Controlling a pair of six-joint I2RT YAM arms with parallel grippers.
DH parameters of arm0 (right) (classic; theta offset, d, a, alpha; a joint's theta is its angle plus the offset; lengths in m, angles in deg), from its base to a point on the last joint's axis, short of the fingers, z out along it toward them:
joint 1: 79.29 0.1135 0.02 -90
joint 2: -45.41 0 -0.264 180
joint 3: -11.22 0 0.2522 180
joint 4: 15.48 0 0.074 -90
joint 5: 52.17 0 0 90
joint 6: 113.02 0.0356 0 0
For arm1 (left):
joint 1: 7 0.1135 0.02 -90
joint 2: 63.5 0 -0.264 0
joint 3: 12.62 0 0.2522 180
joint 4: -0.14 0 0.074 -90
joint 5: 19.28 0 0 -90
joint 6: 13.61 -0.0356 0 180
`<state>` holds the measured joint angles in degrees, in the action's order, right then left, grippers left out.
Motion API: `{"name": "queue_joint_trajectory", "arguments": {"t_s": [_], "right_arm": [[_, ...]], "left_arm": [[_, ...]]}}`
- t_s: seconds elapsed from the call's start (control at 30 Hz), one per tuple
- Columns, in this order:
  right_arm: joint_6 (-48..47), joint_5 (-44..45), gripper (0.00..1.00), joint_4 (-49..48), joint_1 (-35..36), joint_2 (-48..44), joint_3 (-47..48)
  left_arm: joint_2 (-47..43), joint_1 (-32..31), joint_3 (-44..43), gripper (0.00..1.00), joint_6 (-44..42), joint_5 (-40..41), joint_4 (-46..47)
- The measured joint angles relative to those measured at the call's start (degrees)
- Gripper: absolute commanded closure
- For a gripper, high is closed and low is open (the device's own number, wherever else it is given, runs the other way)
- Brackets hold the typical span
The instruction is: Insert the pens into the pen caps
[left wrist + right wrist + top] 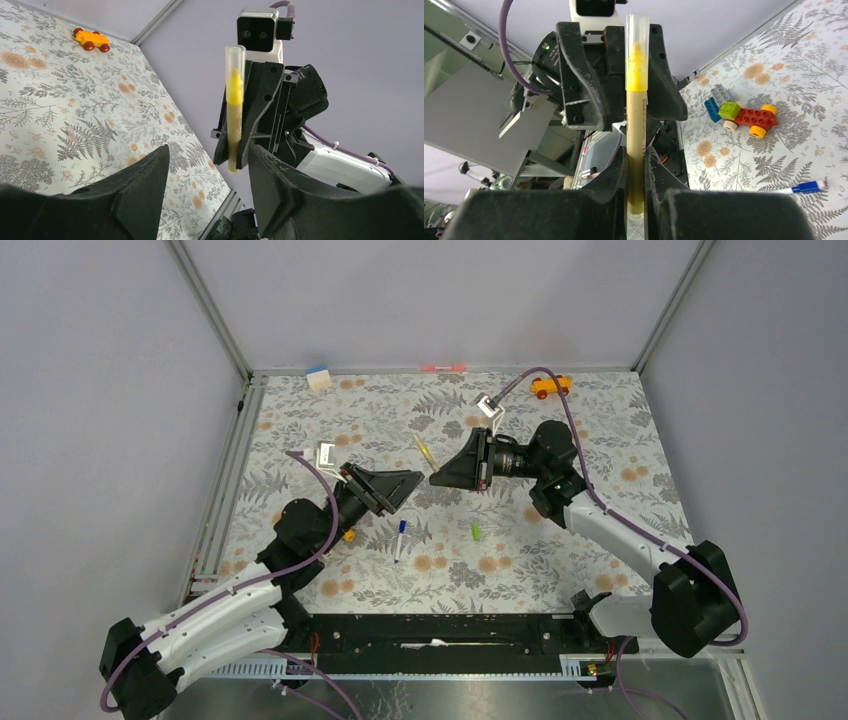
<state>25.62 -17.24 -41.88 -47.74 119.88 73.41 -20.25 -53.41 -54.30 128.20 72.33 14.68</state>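
Yellow pen (636, 125) looked seated in its clear cap (637, 30), pinched in your right gripper (636, 160); your left gripper (208, 155) stood spread, empty. On the tabletop (600, 430), 1 blue-tipped pen (400, 538) and 1 green cap (476, 530) lay apart.

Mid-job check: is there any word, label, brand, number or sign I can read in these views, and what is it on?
Pale yellow pen with a clear cap, held in the right gripper: a fine line of dark print along the barrel, too small to read.
Orange toy car, white pen with a blue end, floral table cover: no text visible.
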Motion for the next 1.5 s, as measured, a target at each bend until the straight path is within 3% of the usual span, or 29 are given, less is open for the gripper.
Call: {"name": "queue_joint_trajectory", "arguments": {"t_s": [0.1,0.43,0.73,0.9,1.13,1.37,1.5], "right_arm": [[1.4,-1.5,1.00,-2.0,0.4,0.0,-0.7],[2.2,-3.0,1.00,-4.2,3.0,0.8,-0.9],[2.2,-3.1,1.00,-5.5,3.4,1.0,-0.9],[2.2,-3.0,1.00,-6.1,3.6,1.0,-0.9],[2.2,-1.3,1.00,-4.3,3.6,2.0,-0.9],[2.2,-1.4,1.00,-3.9,3.6,2.7,-1.0],[2.2,-1.5,1.00,-3.9,3.8,2.8,-1.2]], "left_arm": [[0.8,0.0,-0.1,0.49,-0.6,0.0,0.3],[5.6,0.1,-0.6,0.53,-1.2,-2.4,3.7],[4.6,0.4,-0.5,0.34,-1.5,-2.4,2.2],[-0.4,0.4,0.5,0.33,-2.8,-0.9,-1.3],[-4.7,0.2,1.3,0.38,-3.6,-1.0,1.4],[-1.0,0.2,0.7,0.41,-3.8,-2.1,1.8],[0.9,0.2,0.5,0.50,-3.8,-2.6,2.0]]}}
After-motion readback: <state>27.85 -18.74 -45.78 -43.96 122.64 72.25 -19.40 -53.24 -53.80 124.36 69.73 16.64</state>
